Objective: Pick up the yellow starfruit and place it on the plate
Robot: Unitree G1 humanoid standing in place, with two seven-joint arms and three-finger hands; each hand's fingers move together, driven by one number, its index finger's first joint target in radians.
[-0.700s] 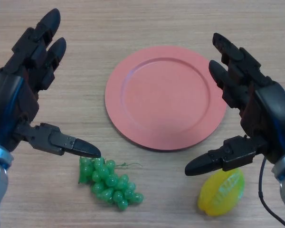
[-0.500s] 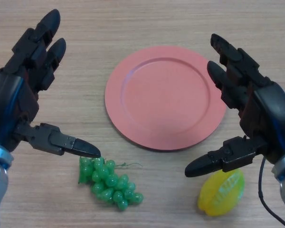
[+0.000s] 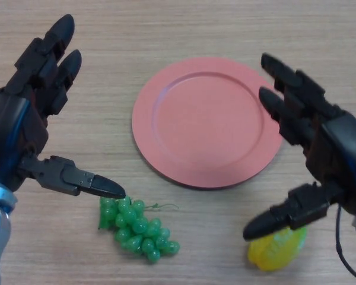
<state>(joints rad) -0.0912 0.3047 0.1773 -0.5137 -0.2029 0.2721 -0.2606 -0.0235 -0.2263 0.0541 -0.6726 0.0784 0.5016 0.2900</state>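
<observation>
**Right hand shifted toward the starfruit**

The right hand point(image 3: 332, 154), fingers spread wide, had shifted down and rightward in view; its thumb now covered more of the yellow starfruit point(image 3: 277, 250), which lay on the table below the plate point(image 3: 207, 122). The left hand point(image 3: 24, 124) stayed open and unmoved.

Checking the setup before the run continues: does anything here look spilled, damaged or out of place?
Nothing stands out. The pink plate is bare and whole, the green grapes lie intact, and the yellow starfruit sits under the open right robot hand. The left robot hand hovers open.
</observation>
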